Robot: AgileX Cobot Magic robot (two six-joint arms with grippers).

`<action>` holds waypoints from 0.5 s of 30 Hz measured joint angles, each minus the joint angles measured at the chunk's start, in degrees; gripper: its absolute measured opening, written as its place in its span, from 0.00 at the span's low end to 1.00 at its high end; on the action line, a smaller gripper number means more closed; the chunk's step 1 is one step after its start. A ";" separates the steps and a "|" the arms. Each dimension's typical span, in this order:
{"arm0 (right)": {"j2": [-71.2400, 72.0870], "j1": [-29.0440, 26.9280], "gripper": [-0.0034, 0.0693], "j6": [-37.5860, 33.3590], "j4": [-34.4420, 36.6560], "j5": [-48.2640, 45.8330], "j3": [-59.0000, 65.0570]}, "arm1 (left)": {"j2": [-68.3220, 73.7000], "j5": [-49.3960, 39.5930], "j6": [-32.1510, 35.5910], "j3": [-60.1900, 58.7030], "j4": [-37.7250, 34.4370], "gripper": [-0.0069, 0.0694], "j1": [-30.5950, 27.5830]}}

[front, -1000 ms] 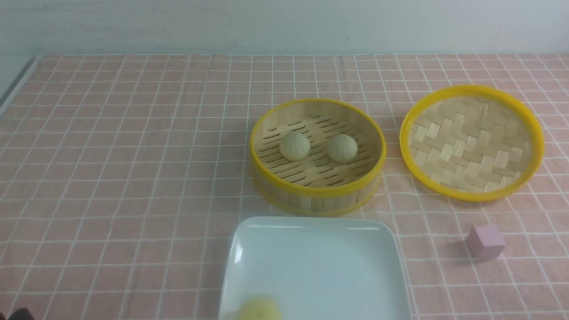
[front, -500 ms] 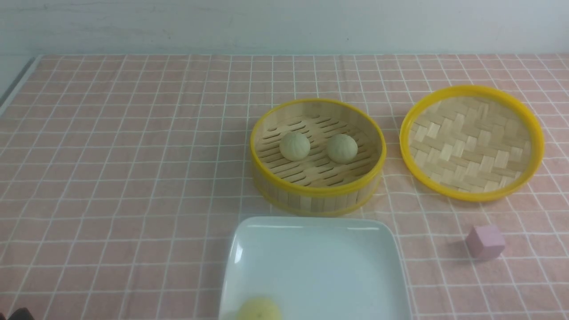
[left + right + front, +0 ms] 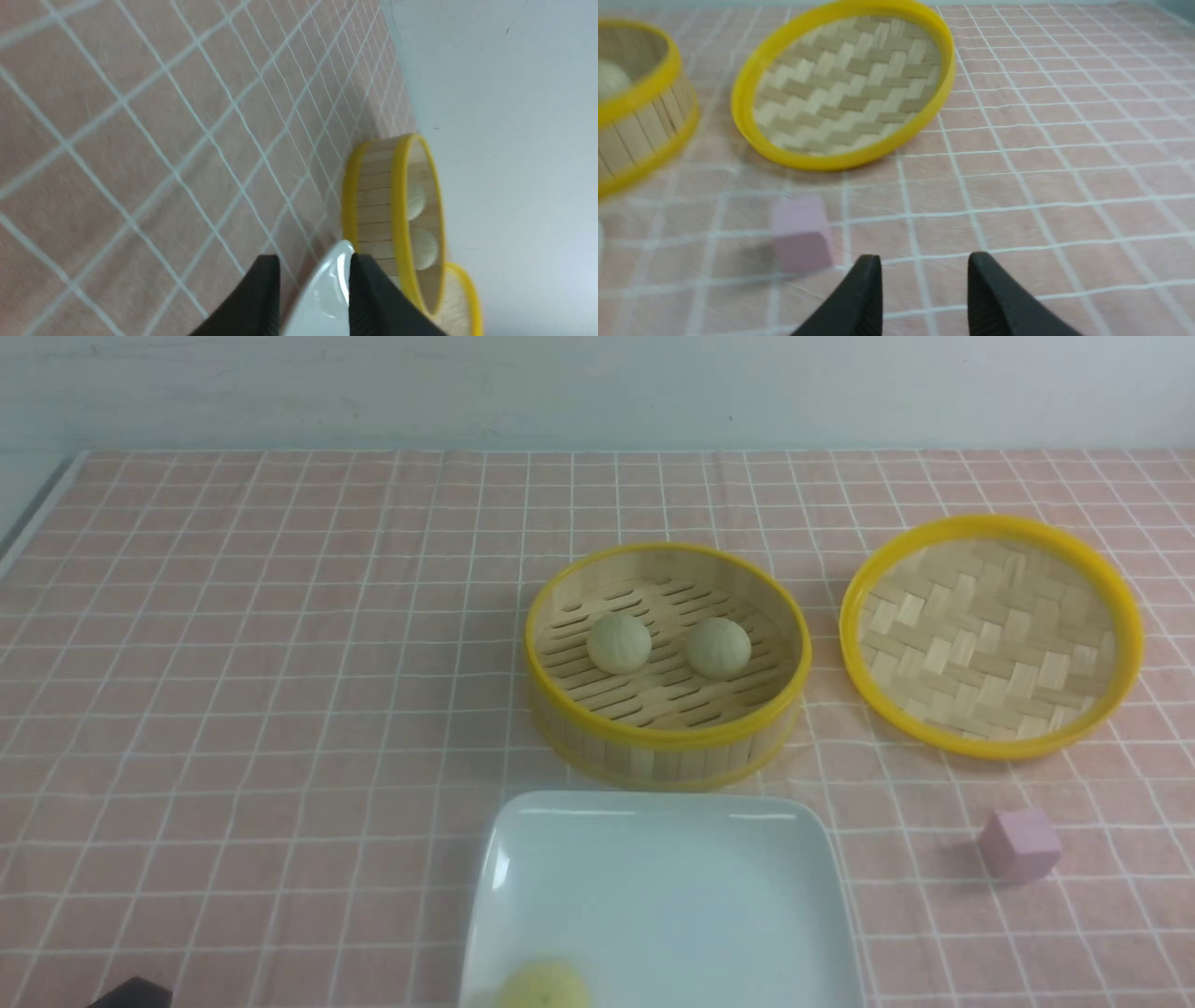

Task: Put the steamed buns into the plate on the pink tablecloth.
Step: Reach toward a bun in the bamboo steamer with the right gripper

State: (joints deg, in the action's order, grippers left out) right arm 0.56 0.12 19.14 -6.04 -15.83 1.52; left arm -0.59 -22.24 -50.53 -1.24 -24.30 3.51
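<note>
Two pale steamed buns (image 3: 619, 642) (image 3: 718, 648) lie side by side in the bamboo steamer basket (image 3: 667, 747) on the pink tablecloth (image 3: 280, 663). In front of the basket stands the white square plate (image 3: 672, 877); a blurred yellowish round thing (image 3: 544, 987) lies at its near edge. My left gripper (image 3: 314, 256) is open and holds nothing, low over the cloth, with the plate's corner (image 3: 327, 289) showing beyond its gap. My right gripper (image 3: 924, 256) is open and holds nothing over bare cloth, out of the front view.
The woven bamboo lid (image 3: 990, 635) lies upturned to the right of the basket. A small pink-purple cube (image 3: 1018, 843) sits on the cloth right of the plate, close to my right gripper's left finger (image 3: 859, 298). A dark part of my left arm (image 3: 131, 994) shows at the bottom left.
The dark part of my left arm at the bottom left edge has shifted to the right. The buns, plate, basket, lid and cube have not moved.
</note>
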 joint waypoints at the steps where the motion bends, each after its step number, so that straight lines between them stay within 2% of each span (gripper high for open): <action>1: 0.00 0.00 0.38 0.88 0.00 0.19 0.00 | 0.00 0.00 -0.22 0.00 0.00 0.40 0.00; 2: 0.00 0.00 0.38 8.24 6.89 1.46 0.00 | 0.00 -0.01 -1.13 0.00 -0.55 0.40 0.00; 3: 0.00 0.00 0.38 12.70 11.78 1.95 0.00 | 0.00 -0.01 -1.41 0.00 -0.55 0.40 0.00; 7: 0.00 0.00 0.38 25.65 22.36 2.22 0.00 | 0.00 -0.07 -1.69 0.00 1.12 0.40 -0.18; 11: 0.00 0.00 0.38 30.72 25.84 2.49 0.00 | 0.00 0.06 -0.97 0.06 5.40 0.40 -0.31; 15: 0.00 0.00 0.38 31.85 29.11 7.15 -0.05 | 0.00 1.63 -1.15 -0.08 5.96 0.40 -0.31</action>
State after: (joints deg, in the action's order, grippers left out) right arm 0.56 0.12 50.99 23.06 -8.67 1.47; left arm -0.59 -20.61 -51.68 -1.32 -18.34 3.20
